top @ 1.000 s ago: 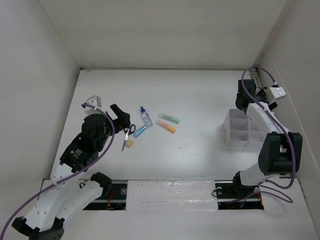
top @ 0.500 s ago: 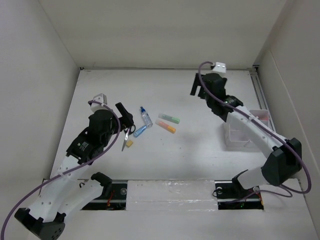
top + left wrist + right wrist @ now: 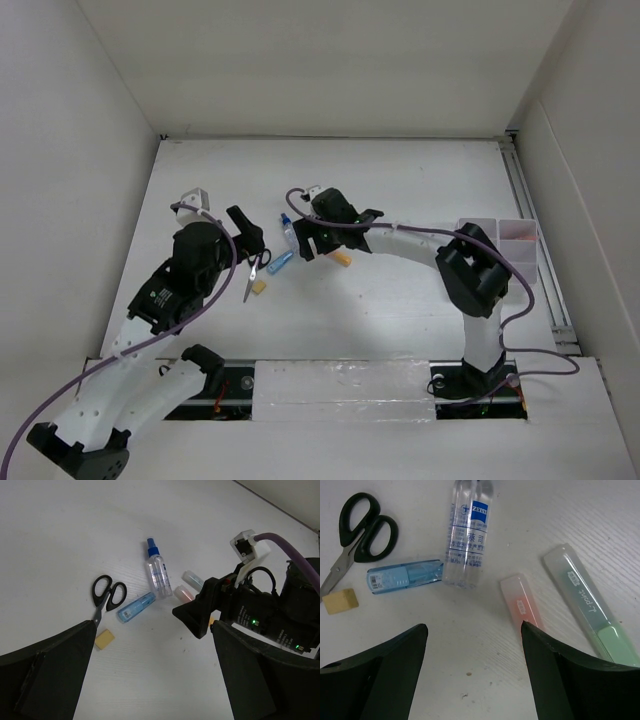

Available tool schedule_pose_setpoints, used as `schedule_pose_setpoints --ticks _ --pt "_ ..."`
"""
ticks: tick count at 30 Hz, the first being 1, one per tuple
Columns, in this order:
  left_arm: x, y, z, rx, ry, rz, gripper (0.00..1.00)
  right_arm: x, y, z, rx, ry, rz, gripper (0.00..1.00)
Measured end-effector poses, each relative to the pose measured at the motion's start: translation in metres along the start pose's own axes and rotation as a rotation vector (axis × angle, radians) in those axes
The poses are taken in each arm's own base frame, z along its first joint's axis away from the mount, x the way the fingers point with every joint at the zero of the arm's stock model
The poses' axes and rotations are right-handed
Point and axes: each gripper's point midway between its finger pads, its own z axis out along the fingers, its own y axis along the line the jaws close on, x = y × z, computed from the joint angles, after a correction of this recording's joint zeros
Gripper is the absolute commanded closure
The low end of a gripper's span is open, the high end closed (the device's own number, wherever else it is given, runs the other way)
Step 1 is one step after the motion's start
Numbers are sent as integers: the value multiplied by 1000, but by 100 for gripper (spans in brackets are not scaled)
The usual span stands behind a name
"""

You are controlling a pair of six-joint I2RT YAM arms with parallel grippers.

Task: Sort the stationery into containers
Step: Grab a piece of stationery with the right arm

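My right gripper has just swung away from the organiser at the table's 3 o'clock edge and now hangs over the loose stationery toward 9 o'clock. Its fingers are spread apart with nothing between them. I take that as one delivery done and the next pick about to start. The left gripper has barely shifted. It hovers at the cluster's 10 o'clock side with its fingers wide apart and empty.

I count six items left on the table:
- one pair of scissors
- one yellow eraser
- one blue marker
- one clear bottle
- one orange marker
- one green marker

From my right wrist, the bottle sits at 12 o'clock, the orange and green markers at 2 to 3, and the scissors at 10. There is one organiser, but the arm hides part of it, so I cannot count its compartments.
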Motion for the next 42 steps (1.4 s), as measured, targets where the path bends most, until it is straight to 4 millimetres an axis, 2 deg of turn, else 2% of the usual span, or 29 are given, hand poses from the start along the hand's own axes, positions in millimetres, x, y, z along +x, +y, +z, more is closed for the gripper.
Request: schedule_pose_setpoints --ticks 6,10,21,23,28,30,31,34,37,42 --pt "-2 0 -2 3 -7 -3 0 -6 2 2 -4 -7 -16 19" --pt "-1 0 -1 3 -4 -2 0 -7 -4 4 18 -10 -26 20" --pt "3 1 4 -12 11 7 0 22 -24 17 83 74 -44 24" --pt "5 2 7 -22 21 12 0 28 -29 17 98 94 -36 34" --pt "12 4 15 -48 51 27 0 35 -39 18 132 106 -7 46" --pt "12 4 15 -47 50 27 0 35 -43 18 145 103 2 56" --pt "11 4 14 -45 47 25 0 35 -44 18 150 101 8 58" --pt "10 4 12 -40 39 22 0 35 -47 18 164 97 17 56" --pt "9 3 11 -37 36 20 0 34 -48 18 167 95 26 47" --pt "8 3 10 -35 33 19 0 30 -47 22 175 103 15 46"
